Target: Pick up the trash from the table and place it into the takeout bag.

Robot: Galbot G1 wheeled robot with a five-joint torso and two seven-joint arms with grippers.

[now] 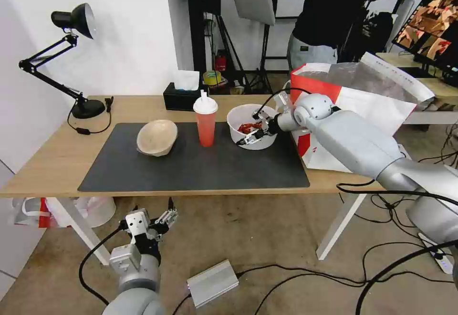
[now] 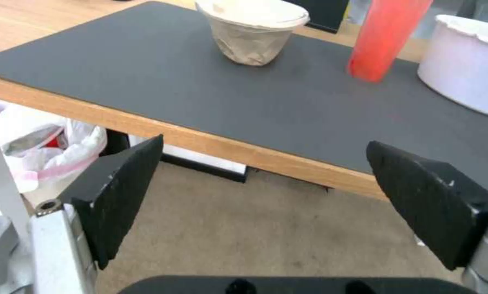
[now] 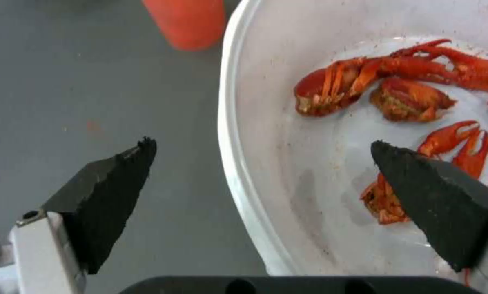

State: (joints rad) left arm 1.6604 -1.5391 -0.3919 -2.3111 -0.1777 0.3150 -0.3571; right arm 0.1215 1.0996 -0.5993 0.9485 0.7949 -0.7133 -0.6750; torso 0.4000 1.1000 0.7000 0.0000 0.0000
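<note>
My right wrist camera reveals red crayfish shells (image 3: 396,81) inside the wide white round bowl (image 3: 266,134), whose rim sits between my wide-open right gripper (image 1: 254,126), one finger inside, one outside, nothing held. On the light wooden surface (image 1: 57,157), the white-and-red takeout bag (image 1: 362,100) stands just beside it. My left gripper (image 2: 263,196) hangs open and empty below the front edge.

Both arms are smooth silver-grey shells with rounded joints and black cables looping alongside. Each gripper, left gripper (image 1: 160,219) and right gripper (image 1: 251,129), has white-metal knuckles carrying black, wedge-shaped rough pads (image 3: 113,192).
</note>
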